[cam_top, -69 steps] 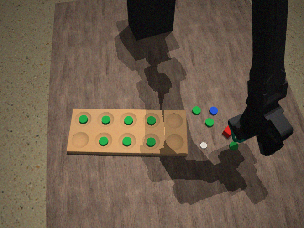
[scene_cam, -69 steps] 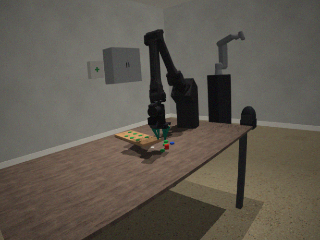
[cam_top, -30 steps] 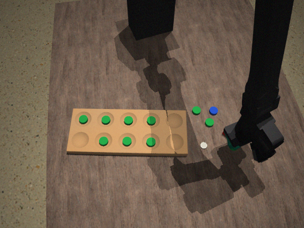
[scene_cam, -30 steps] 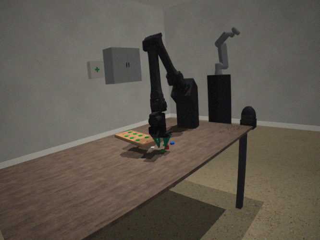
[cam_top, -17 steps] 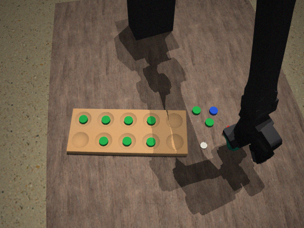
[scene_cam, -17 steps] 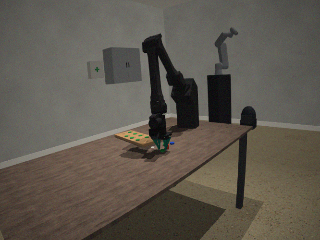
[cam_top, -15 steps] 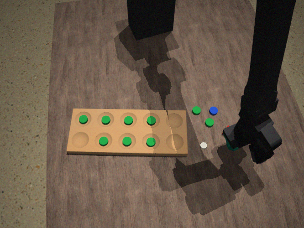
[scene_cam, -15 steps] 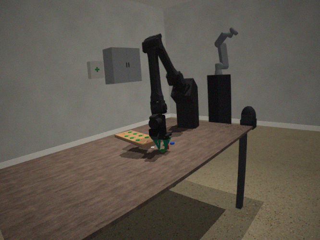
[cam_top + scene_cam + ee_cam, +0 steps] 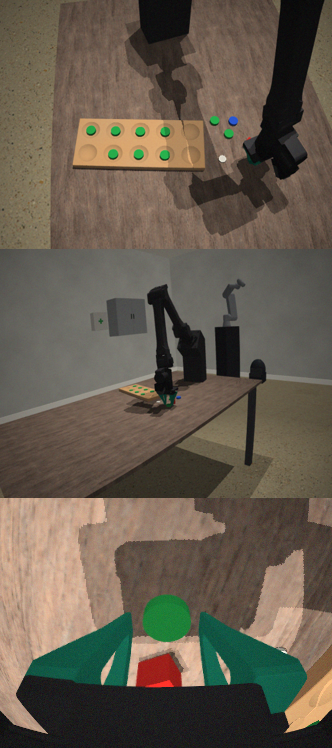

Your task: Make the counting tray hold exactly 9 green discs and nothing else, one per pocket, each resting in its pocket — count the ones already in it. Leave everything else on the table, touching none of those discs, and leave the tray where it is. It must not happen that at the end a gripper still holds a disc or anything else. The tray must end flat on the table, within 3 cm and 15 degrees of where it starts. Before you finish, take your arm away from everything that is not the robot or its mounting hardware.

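Note:
The wooden counting tray (image 9: 139, 144) lies flat on the table with several green discs in its pockets. Three pockets are empty: the lower left one and both at the right end. My gripper (image 9: 253, 160) is low over the table to the right of the tray. In the wrist view its green fingers stand open on either side of a green disc (image 9: 166, 617), with a small gap on each side. A red cube (image 9: 160, 671) lies close to that disc. Two more loose green discs (image 9: 214, 120) (image 9: 228, 133) lie between the tray and the gripper.
A blue disc (image 9: 233, 120) and a white disc (image 9: 222, 158) lie on the table near the loose green ones. The arm's black base (image 9: 163, 18) stands at the back of the table. The red cube's corner (image 9: 248, 138) shows beside the gripper.

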You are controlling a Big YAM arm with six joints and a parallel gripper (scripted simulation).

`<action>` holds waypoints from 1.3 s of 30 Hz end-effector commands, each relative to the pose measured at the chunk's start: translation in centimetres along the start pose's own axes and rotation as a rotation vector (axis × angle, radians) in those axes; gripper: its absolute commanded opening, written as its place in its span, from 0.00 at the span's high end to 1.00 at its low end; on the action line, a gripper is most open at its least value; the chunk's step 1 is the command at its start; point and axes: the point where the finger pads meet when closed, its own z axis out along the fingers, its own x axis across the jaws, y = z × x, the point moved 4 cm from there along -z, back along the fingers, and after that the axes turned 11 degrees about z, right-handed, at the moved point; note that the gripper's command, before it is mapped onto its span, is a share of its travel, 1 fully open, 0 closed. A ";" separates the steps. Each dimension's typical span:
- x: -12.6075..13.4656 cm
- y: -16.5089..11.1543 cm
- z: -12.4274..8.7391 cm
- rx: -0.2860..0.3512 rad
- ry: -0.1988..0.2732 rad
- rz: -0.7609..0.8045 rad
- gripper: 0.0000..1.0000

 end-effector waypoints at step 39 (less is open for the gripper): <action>-0.2 1.3 0.4 -0.024 0.002 0.001 1.00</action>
